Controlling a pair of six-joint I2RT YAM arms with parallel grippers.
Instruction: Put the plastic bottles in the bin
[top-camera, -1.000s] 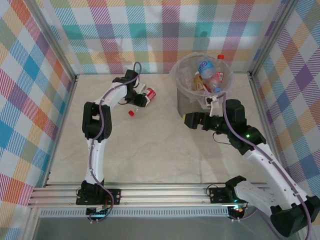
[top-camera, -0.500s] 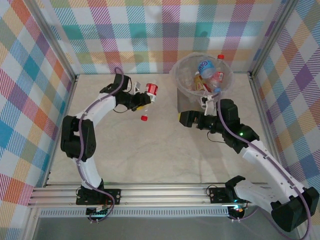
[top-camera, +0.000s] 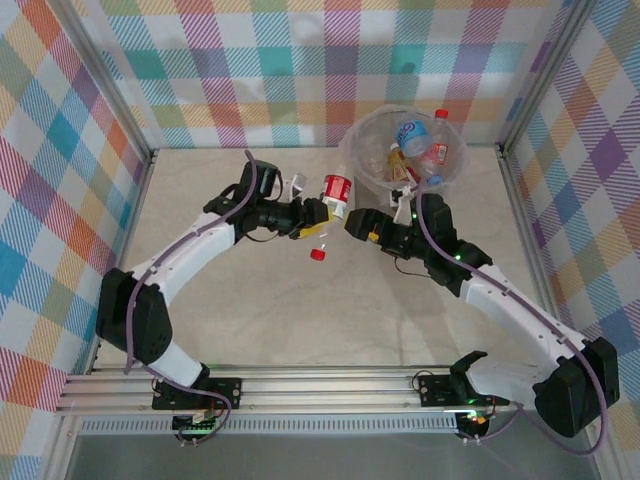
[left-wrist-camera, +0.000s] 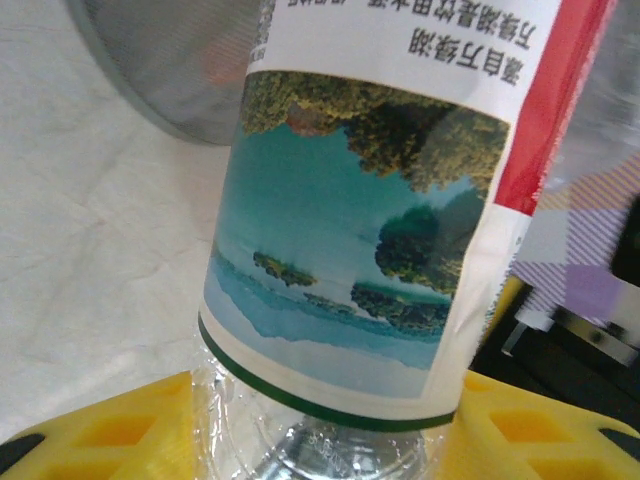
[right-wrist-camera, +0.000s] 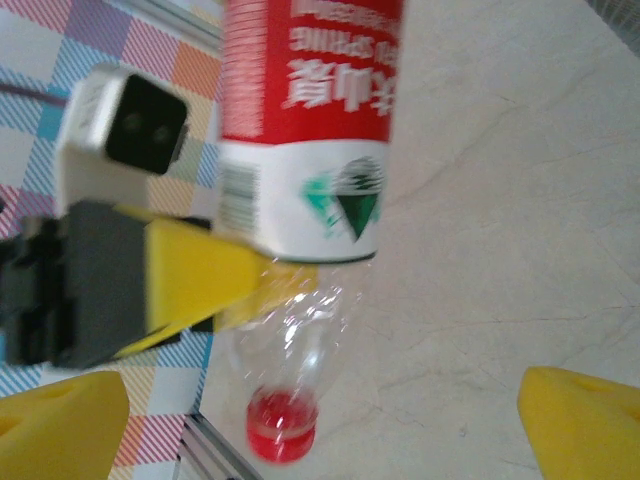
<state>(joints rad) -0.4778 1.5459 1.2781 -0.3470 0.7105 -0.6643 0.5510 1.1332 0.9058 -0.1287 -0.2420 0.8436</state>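
My left gripper (top-camera: 316, 226) is shut on a clear plastic bottle (top-camera: 336, 190) with a red and white label, held above the table with its red cap (top-camera: 318, 254) pointing down. In the left wrist view the bottle (left-wrist-camera: 350, 250) sits between the yellow pads (left-wrist-camera: 100, 430). The grey bin (top-camera: 372, 205), lined with a clear bag, stands just right of it and holds several bottles (top-camera: 408, 132). My right gripper (top-camera: 358, 225) is open, close beside the held bottle. The right wrist view faces the bottle (right-wrist-camera: 310, 130) and its cap (right-wrist-camera: 282, 425), with the right gripper (right-wrist-camera: 320, 430) wide apart around nothing.
The pale table (top-camera: 300, 310) stretches toward the near rail. Checked walls (top-camera: 60, 200) enclose the left, back and right sides. The bin's grey side (left-wrist-camera: 160, 70) appears at the top left of the left wrist view. The two grippers are very close together.
My left arm has swung right, carrying the bottle from the back left to just beside the bin. My right gripper moved left toward it and stayed open.
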